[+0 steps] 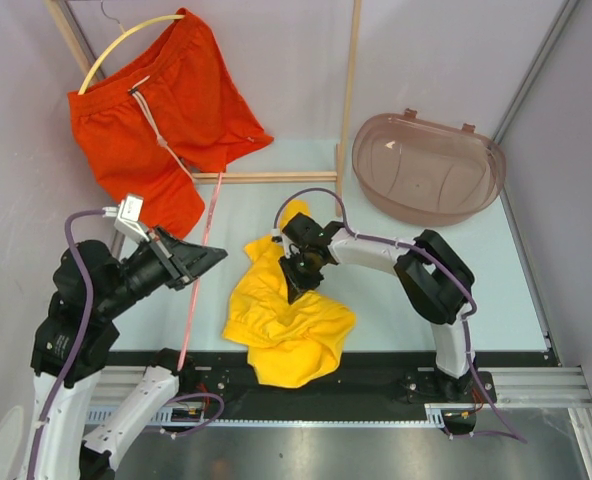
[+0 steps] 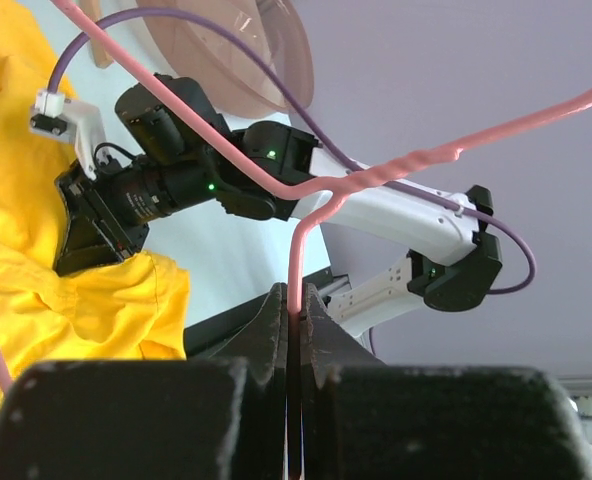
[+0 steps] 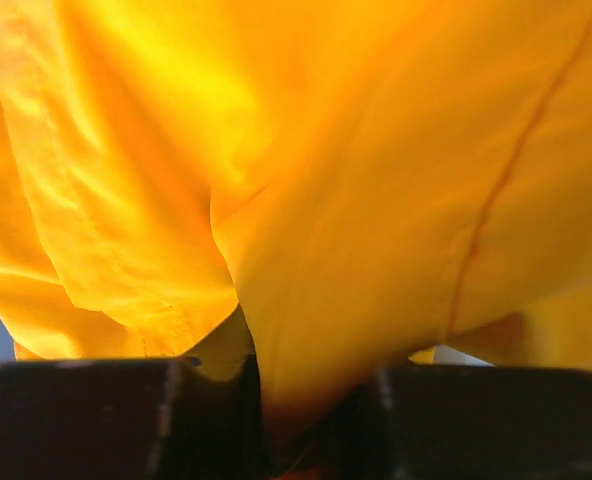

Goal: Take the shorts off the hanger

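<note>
The bright yellow shorts (image 1: 286, 325) lie crumpled on the table between the arms. My right gripper (image 1: 296, 285) is down on their upper part. In the right wrist view a fold of the yellow shorts (image 3: 356, 200) is pinched between its jaws (image 3: 306, 420). My left gripper (image 1: 211, 258) is shut on the thin pink wire hanger (image 1: 190, 320). The left wrist view shows the hanger (image 2: 376, 180) rising out of the closed gripper (image 2: 294, 300), beside the yellow shorts (image 2: 36, 250). The orange-red shorts (image 1: 166, 110) with a pale drawstring hang on a yellow hanger (image 1: 126, 45) at the back left.
A wooden rack frame (image 1: 348, 90) stands at the back, with its base bar along the table. A brown translucent basket (image 1: 426, 165) sits at the back right. Grey walls close in both sides.
</note>
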Controlling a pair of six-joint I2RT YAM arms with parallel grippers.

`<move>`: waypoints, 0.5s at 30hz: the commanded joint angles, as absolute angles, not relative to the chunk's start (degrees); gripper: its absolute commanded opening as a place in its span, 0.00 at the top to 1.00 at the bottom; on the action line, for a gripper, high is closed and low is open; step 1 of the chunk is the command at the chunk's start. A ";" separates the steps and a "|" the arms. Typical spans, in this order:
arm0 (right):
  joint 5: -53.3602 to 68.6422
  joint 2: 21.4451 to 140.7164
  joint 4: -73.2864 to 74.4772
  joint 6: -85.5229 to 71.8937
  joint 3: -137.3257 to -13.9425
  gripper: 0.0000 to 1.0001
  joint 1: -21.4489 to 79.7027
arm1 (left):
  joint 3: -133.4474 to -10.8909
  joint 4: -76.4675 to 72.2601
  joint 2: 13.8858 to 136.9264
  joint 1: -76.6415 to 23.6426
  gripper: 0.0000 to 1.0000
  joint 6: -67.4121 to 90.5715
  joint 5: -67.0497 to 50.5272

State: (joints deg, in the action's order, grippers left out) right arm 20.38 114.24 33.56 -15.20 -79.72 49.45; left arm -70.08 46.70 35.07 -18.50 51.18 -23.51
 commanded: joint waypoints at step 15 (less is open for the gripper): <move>-20.45 104.90 37.11 -7.39 -104.44 1.00 46.76 | -78.92 40.77 50.79 -18.02 1.00 39.56 -23.65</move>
